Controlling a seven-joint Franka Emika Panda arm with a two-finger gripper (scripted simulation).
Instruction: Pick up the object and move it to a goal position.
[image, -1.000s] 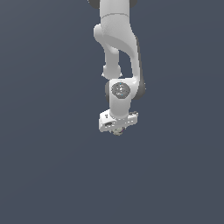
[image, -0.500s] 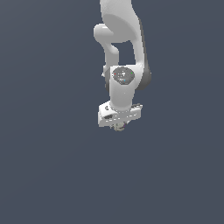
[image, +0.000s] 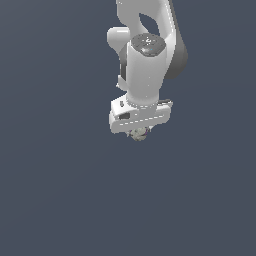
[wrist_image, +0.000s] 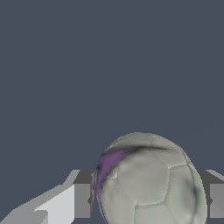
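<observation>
A plain dark blue-grey backdrop (image: 55, 190) fills both views, flat and even in tone; whether it is a bench or floor cannot be told.

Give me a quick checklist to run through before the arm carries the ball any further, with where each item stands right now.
1. Ball sits between the claw fingers: ok, the wrist view shows a finger on each side of it.
2. Fingers pressed against the ball: ok, both pads look flush to its sides in the wrist view.
3. Ball centred in the grip: cannot tell, it is cut off at the edge of the wrist view, and only part of it shows under the claw in the exterior view.
4. Ball lifted off the surface: cannot tell, no shadow or edge shows its height.
5. Goal position marked: not ok, neither view shows any marker.
</observation>
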